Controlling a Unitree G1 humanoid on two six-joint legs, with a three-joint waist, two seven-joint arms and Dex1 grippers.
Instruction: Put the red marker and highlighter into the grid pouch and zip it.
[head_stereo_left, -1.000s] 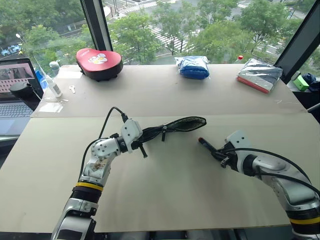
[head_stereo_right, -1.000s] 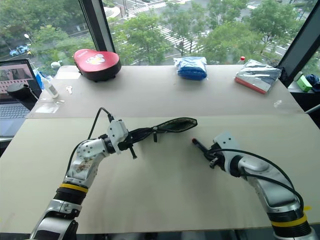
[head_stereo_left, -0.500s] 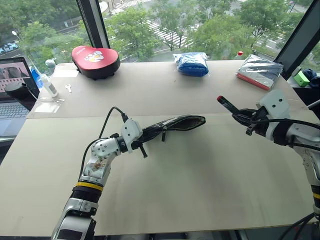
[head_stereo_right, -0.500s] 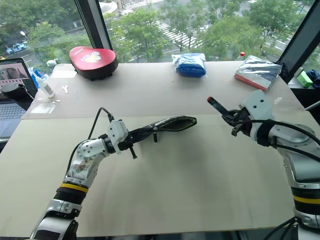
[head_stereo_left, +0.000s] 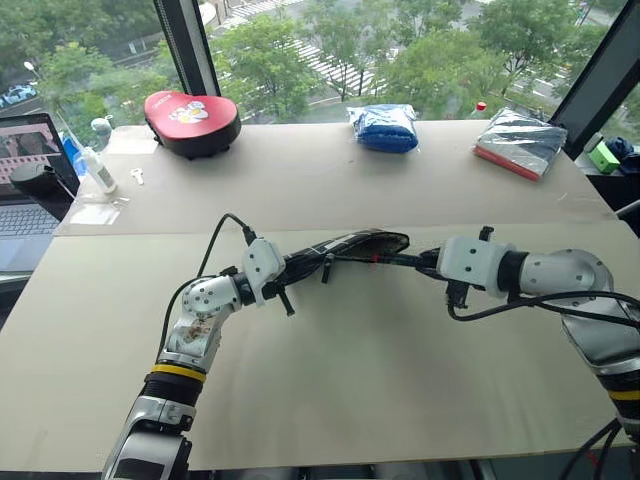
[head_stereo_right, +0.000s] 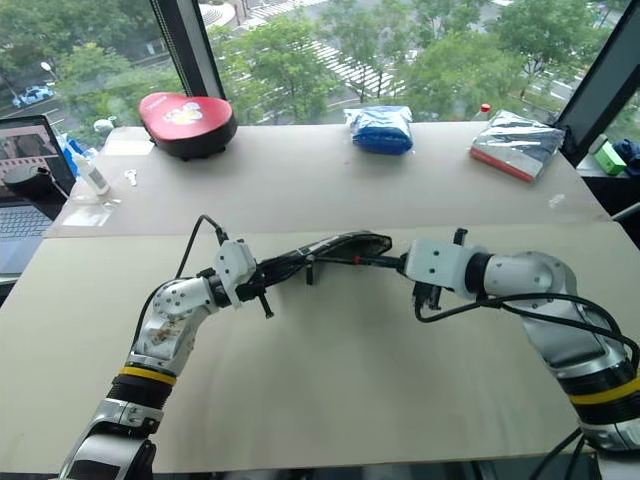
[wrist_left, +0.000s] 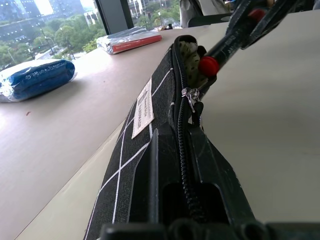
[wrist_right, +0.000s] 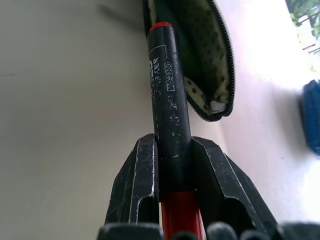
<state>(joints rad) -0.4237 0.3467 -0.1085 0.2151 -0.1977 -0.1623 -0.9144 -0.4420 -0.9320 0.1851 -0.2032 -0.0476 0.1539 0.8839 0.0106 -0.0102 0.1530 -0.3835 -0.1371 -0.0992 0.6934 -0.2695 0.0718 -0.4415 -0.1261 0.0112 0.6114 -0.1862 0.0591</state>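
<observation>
I have the marker (wrist_right: 167, 95) clamped in the right gripper (wrist_right: 172, 165), mid-frame in the head view, its red-tipped end at the pouch (head_stereo_left: 345, 248) mouth. The left gripper (head_stereo_left: 283, 275) is clenched on the pouch's closed end. My worry: the tip catches the zipper edge and pushes the pouch aside. The marker's long axis runs nearly level, pointing frame-left into the opening.
</observation>
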